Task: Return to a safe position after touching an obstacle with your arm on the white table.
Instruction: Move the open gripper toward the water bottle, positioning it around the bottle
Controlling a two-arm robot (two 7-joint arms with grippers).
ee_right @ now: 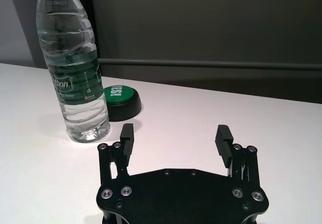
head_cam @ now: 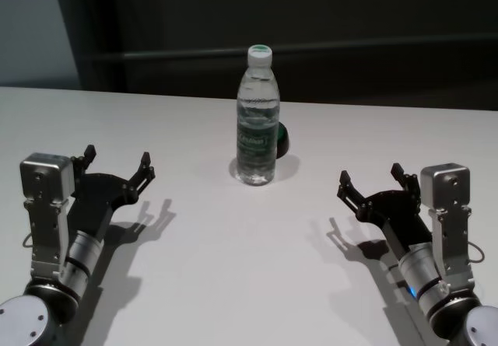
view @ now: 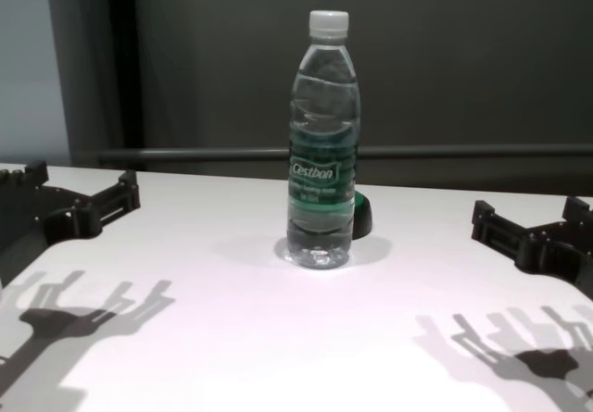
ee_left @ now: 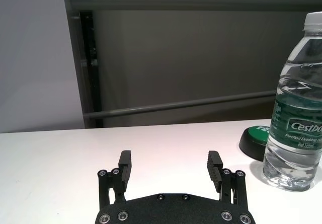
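Bottle: the water bottle (head_cam: 257,117) stands upright near the middle of the white table (head_cam: 233,268), toward its far edge, white cap on, apart from both grippers.
Label: dark green band; "Cestbon" reads whole in the chest view, cut off in both wrist views.
Green disc: a low black-rimmed disc (head_cam: 281,138) sits just behind the bottle at about 1 o'clock, mostly hidden by it; its white lettering is only partly visible.
Left gripper: the left gripper (head_cam: 117,162) lies at the bottle's 8 o'clock, fingers spread, holding nothing.
Right gripper: the right gripper (head_cam: 371,179) lies at 4 o'clock, fingers spread, empty.
Arms: both forearms run off the lower frame edge.
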